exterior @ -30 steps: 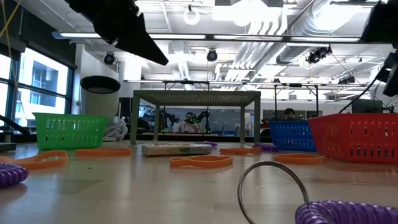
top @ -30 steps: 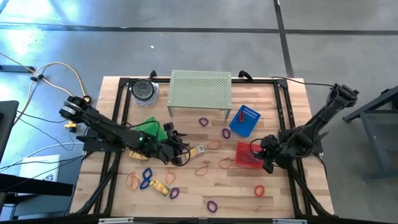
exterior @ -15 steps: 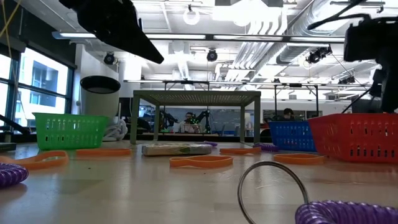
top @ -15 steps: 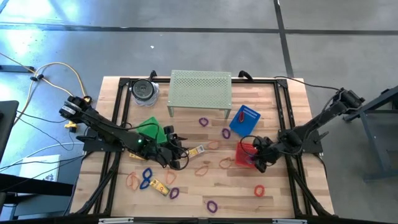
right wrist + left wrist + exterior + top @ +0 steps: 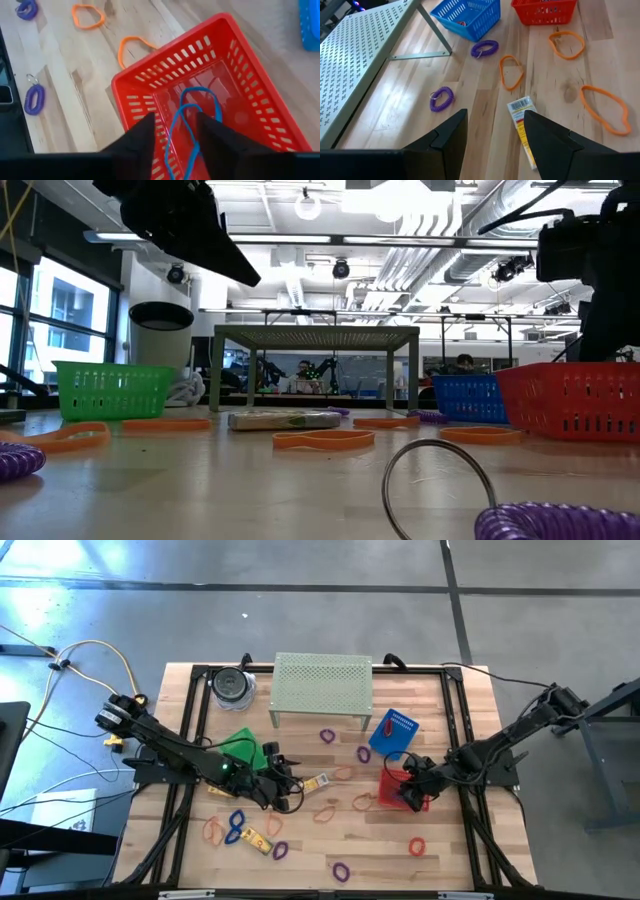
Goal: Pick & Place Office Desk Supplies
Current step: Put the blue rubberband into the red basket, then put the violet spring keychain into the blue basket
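Observation:
My right gripper (image 5: 175,118) hangs open over the red basket (image 5: 165,52), which shows in the high view at the table's right middle (image 5: 392,792). A blue band loop (image 5: 193,114) is inside the basket, and its near end runs out of sight between my fingers. My left gripper (image 5: 492,142) stands open above the table's middle (image 5: 287,786) with nothing between its fingers. Beside it a yellow oblong piece (image 5: 522,126) lies flat. Purple coils (image 5: 441,99), orange bands (image 5: 511,73) and a red band (image 5: 417,846) lie scattered on the wood. My right gripper's open fingers stand on either side of the blue band's near end (image 5: 181,150). The fingers hide that end, so I cannot tell whether either one touches it. The rest of the band lies in the red basket.
A blue basket (image 5: 393,733) stands beyond the red one and a green basket (image 5: 243,748) at the left. The pale green perforated stand (image 5: 322,685) and a dark-lidded jar (image 5: 232,685) sit at the far edge. More bands and yellow pieces (image 5: 258,839) lie toward the near edge.
My right gripper has moved toward the table's left edge, from beside the red basket's right side to above its inside. My left arm has kept its place.

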Controlling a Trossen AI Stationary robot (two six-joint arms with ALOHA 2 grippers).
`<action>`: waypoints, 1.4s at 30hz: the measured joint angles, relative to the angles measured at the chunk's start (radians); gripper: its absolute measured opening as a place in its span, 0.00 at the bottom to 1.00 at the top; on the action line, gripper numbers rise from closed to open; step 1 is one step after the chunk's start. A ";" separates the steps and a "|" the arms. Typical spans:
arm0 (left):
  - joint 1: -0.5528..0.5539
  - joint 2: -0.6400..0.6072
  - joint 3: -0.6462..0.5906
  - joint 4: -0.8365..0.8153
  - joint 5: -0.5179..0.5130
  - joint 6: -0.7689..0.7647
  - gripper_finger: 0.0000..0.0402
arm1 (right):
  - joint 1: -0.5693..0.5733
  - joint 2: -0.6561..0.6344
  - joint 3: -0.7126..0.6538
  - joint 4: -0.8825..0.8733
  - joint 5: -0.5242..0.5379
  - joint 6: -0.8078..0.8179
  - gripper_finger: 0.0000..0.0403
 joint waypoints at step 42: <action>0.288 0.101 -0.003 0.247 0.470 0.293 0.46 | -0.091 0.080 0.090 0.571 0.073 -0.933 0.41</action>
